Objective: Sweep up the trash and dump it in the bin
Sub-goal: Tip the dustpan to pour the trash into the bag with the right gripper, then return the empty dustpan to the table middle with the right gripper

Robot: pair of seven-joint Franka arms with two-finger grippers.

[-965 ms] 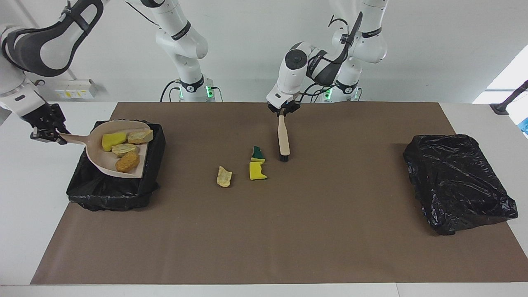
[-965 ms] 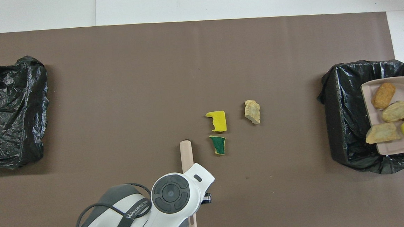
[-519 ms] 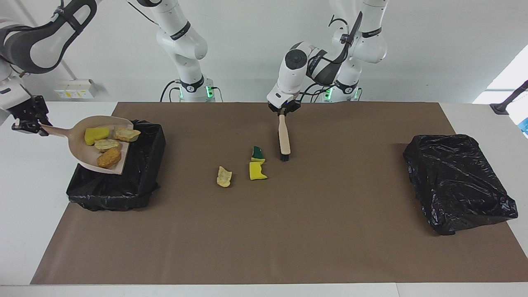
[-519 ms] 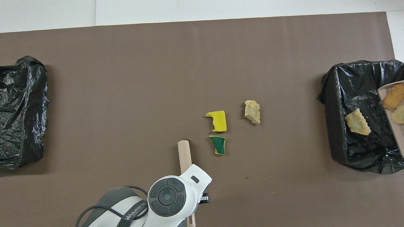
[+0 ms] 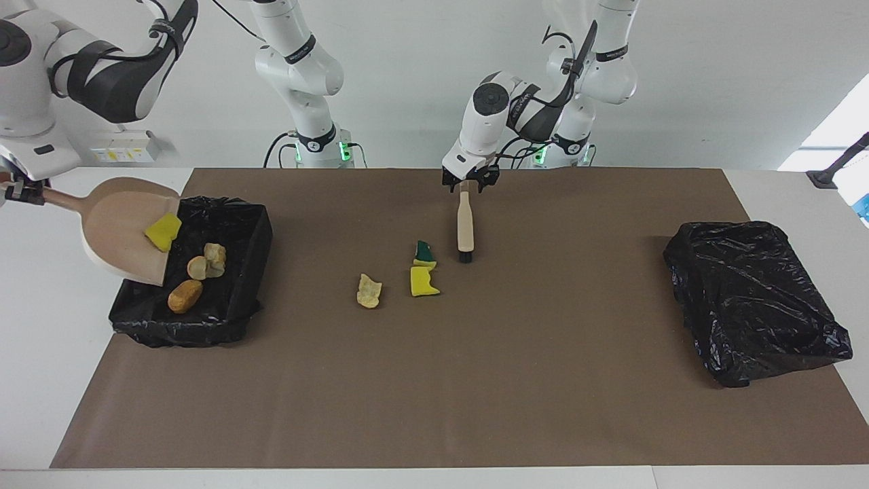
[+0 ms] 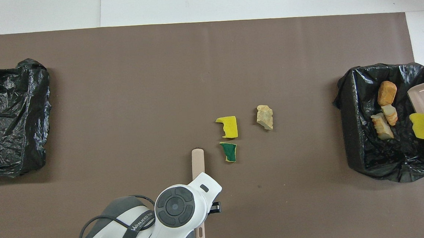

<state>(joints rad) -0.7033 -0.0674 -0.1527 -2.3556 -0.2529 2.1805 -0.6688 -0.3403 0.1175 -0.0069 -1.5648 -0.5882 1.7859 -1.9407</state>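
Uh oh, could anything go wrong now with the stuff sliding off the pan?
1. The yellow chunk sits at the lip of the tilted dustpan, which the right gripper holds over the bin. It might stick there, or drop outside the bin.
2. Three scraps lie on the mat beside the brush at the left gripper. A rough sweep could scatter them.

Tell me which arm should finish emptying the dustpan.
Right. Its hand holds the dustpan tilted over the bin, one yellow sponge chunk on its lip. The left hand is at the brush, mid-table.
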